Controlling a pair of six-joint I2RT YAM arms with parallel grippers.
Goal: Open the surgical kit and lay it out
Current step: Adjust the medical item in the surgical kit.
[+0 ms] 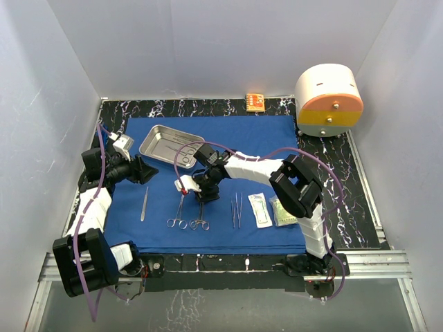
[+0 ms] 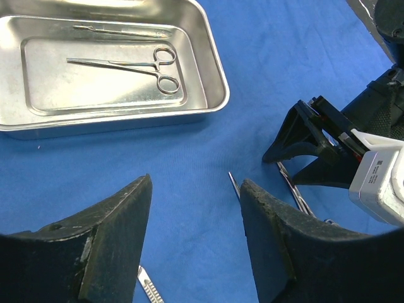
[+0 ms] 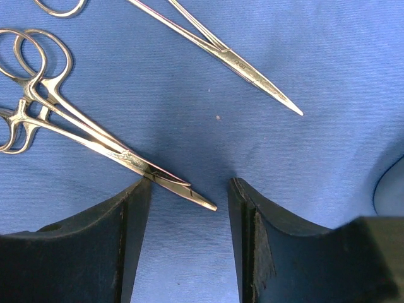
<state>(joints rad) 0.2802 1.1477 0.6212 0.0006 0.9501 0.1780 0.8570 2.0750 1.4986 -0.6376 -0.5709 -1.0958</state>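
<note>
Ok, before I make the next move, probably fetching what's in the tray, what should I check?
1. Blue cloth spread flat: ok.
2. Left claw open and empty: ok.
3. Right claw open and empty: ok.
4. Right claw clear of the laid-out forceps: not ok, their tip lies right beside one finger.
5. Tray emptied: not ok, ring-handled forceps and a slim instrument lie inside.
6. Left claw's way to the tray: ok, only bare cloth between them in the left wrist view.
</note>
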